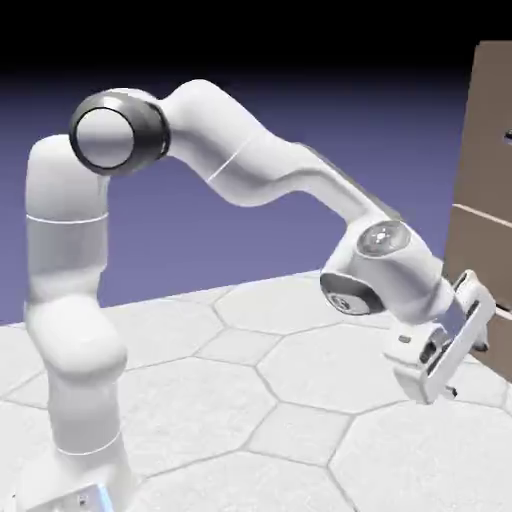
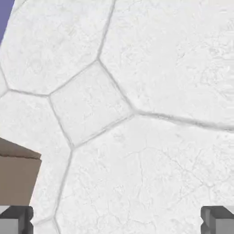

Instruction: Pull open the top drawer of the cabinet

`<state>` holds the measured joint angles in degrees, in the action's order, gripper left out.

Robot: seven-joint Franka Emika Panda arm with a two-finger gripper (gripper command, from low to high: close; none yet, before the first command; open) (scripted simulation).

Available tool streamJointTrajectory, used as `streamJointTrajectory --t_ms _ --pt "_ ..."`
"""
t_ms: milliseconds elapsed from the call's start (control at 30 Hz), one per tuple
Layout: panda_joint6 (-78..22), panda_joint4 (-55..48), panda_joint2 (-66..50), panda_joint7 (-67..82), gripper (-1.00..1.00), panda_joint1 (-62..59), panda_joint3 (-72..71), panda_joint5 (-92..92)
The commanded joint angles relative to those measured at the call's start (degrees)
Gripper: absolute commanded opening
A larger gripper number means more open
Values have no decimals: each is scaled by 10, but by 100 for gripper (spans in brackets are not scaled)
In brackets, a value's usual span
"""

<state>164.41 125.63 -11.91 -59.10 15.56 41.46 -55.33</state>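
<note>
Grey fingertips (image 2: 16, 219) of my gripper (image 2: 117, 220) stand spread and empty over the floor (image 2: 151, 68), low beside the cabinet (image 1: 482, 180); its top drawer (image 1: 492, 120) looks rigid, so I'd hook its handle.

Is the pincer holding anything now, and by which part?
Nothing. The pincer is open over the bare floor, its fingertips far apart, empty between.

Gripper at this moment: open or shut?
Open: in the hand view the gripper has its fingertips far apart at opposite corners, only floor between them.
</note>
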Motion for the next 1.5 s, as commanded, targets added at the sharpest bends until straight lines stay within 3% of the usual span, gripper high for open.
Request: streamJointTrajectory --t_ms 0,1200,1467 --pt "-4 -16 -20 -8 0 7 19 -25" --pt "-160 -589 -743 -277 0 248 691 -922" --pt "-123 -722 -747 -359 0 172 732 -910"
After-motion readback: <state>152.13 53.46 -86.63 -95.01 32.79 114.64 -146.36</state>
